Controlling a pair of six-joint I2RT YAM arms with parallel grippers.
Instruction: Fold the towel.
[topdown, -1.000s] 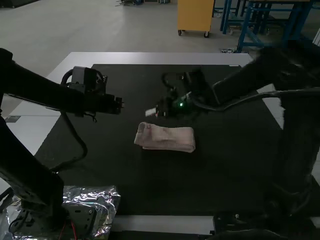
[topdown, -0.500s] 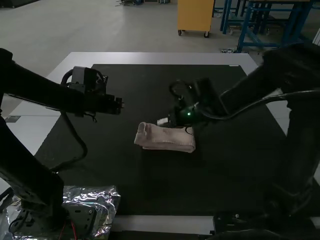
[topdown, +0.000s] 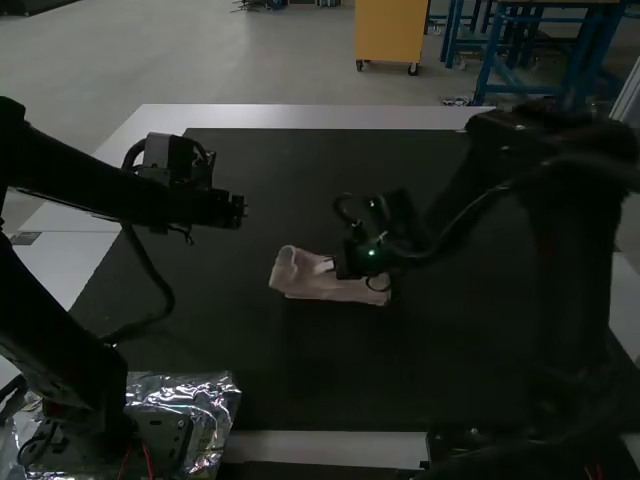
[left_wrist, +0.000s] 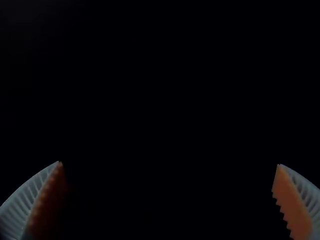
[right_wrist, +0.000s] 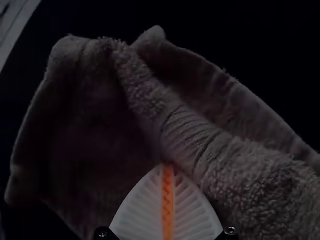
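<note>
A pinkish towel (topdown: 345, 291) lies as a narrow folded strip near the middle of the dark mat, its left end rounded and raised. My right gripper (topdown: 324, 266) is over the towel's upper surface, just left of its middle. In the right wrist view, the towel (right_wrist: 245, 172) has a thick fluffy ridge beside a flatter part, and the right gripper (right_wrist: 167, 167) is shut, its tips touching the cloth beside the ridge. My left gripper (topdown: 240, 210) hangs over the mat, left of and beyond the towel. The left wrist view has the left gripper (left_wrist: 169, 165) wide open on darkness.
The dark mat (topdown: 300, 370) covers most of the pale table (topdown: 310, 117). Crinkled silvery wrapping (topdown: 210, 400) lies by the left arm's base, and a cable loops down beside that arm.
My right gripper has come from beyond the towel toward the near side and down onto it. The towel's top now dips around the tips. The left arm has stayed still.
</note>
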